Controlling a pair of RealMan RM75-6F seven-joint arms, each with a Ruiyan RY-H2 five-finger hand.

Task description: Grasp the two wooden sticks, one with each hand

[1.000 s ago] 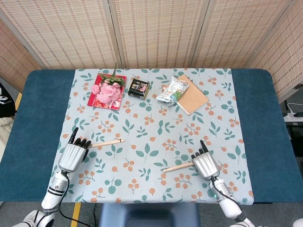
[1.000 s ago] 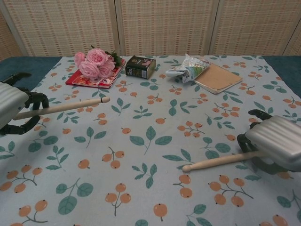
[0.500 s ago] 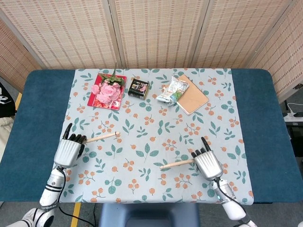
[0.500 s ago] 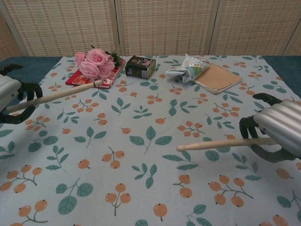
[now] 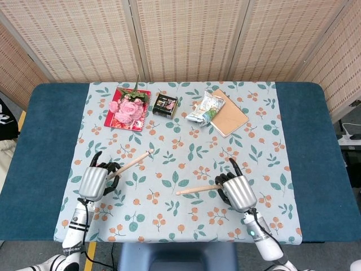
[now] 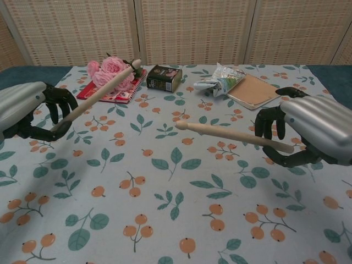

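Both sticks are off the counter at this point. The left hand has its fingers curled around the butt end of the left wooden stick, which angles up toward about 2 o'clock in the head view; in the chest view its rounded tip sits in front of the pink roses. The right hand is wrapped around the right wooden stick too, one finger sticking up, and that stick points out toward 9 o'clock, tip hanging over the middle of the leaf-print tablecloth.

Up at the 12 o'clock side of the cloth: roses lying on a red notebook, a small dark tin just beside it, then a crinkly snack bag resting partly on a brown kraft notebook.
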